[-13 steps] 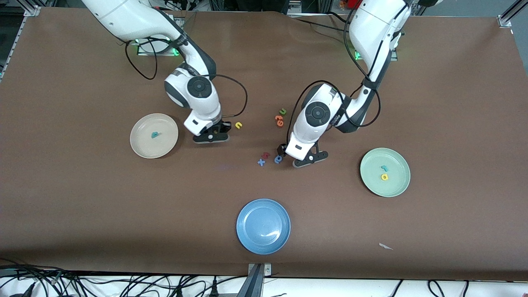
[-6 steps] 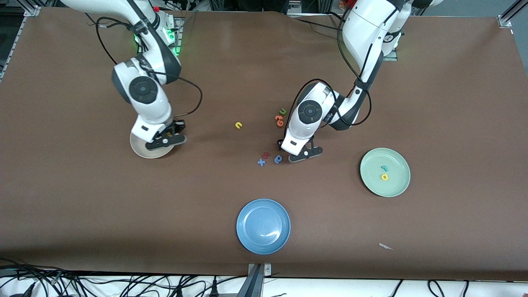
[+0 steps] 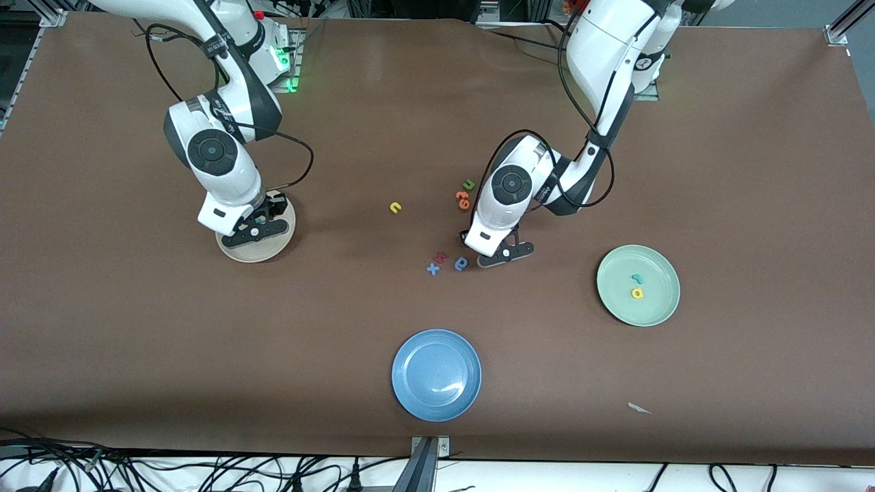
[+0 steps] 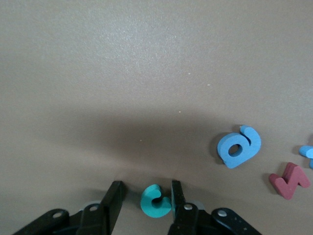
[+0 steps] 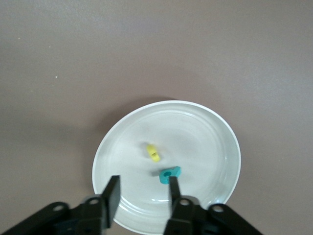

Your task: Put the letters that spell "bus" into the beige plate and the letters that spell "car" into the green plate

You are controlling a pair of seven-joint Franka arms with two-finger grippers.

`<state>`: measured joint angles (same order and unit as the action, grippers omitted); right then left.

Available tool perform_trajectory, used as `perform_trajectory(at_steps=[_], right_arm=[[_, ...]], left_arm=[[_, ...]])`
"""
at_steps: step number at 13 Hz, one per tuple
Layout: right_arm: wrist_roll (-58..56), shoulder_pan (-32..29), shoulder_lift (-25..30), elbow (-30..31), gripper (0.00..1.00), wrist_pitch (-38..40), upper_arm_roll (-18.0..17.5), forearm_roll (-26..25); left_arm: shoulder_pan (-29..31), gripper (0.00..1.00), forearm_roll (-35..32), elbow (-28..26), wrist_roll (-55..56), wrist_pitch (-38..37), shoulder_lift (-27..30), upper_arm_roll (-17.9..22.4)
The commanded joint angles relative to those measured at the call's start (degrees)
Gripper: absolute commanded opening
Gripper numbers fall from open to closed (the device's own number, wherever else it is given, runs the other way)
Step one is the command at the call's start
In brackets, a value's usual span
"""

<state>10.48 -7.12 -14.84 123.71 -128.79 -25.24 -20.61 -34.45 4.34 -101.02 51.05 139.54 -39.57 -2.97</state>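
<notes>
My left gripper (image 3: 502, 254) is low over the table by the loose letters. Its jaws (image 4: 146, 191) stand open around the teal "c" (image 4: 155, 201), which lies on the table touching one finger, with a gap to the other. My right gripper (image 3: 254, 231) hangs open over the beige plate (image 3: 239, 254), nothing between its fingers (image 5: 143, 185). On that plate (image 5: 225, 132) lie the teal "b" (image 5: 170, 174) and a yellow letter (image 5: 153, 152). A yellow "u" (image 3: 394, 207) lies mid-table. The green plate (image 3: 656, 307) holds the teal "r" (image 3: 637, 278) and yellow "a" (image 3: 637, 293).
Beside the left gripper lie a blue rounded letter (image 3: 461, 263), a red letter (image 3: 441, 257) and a blue "x" (image 3: 433, 269). A green "u" (image 3: 469, 184) and an orange letter (image 3: 463, 199) lie farther from the camera. A blue plate (image 3: 436, 374) sits nearest the camera.
The right arm swung from beside the yellow "u" to over the beige plate and opened; a yellow letter now lies in the plate. The left gripper's jaws narrowed around the teal "c".
</notes>
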Motion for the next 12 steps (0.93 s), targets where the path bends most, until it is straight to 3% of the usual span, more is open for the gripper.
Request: perform_trajectory(at_steps=[1,4,7,12], right_arm=[[-0.64,-0.35,1.75,1.18,0.82,0.12,-0.34,3.36],[0.5,0.0,0.78,0.92,0.82,-0.75,-0.77,10.13],[9.52,2.98,-1.76,-0.05,0.82,-3.29,-2.53,10.59],[26.32,12.99,-8.43,-3.55,0.82,-10.16,-2.45,9.89]], left_arm=[[-0.88,0.4,-2.5,0.12,2.82,-1.2,0.28,0.6],[-1.58,0.32,-2.5,0.03,3.79,-1.29,0.2,0.6],[-1.67,0.23,-2.5,0.03,4.59,-1.29,0.2,0.6],[-1.41,0.13,-2.5,0.2,4.33,-1.38,0.2,0.78]])
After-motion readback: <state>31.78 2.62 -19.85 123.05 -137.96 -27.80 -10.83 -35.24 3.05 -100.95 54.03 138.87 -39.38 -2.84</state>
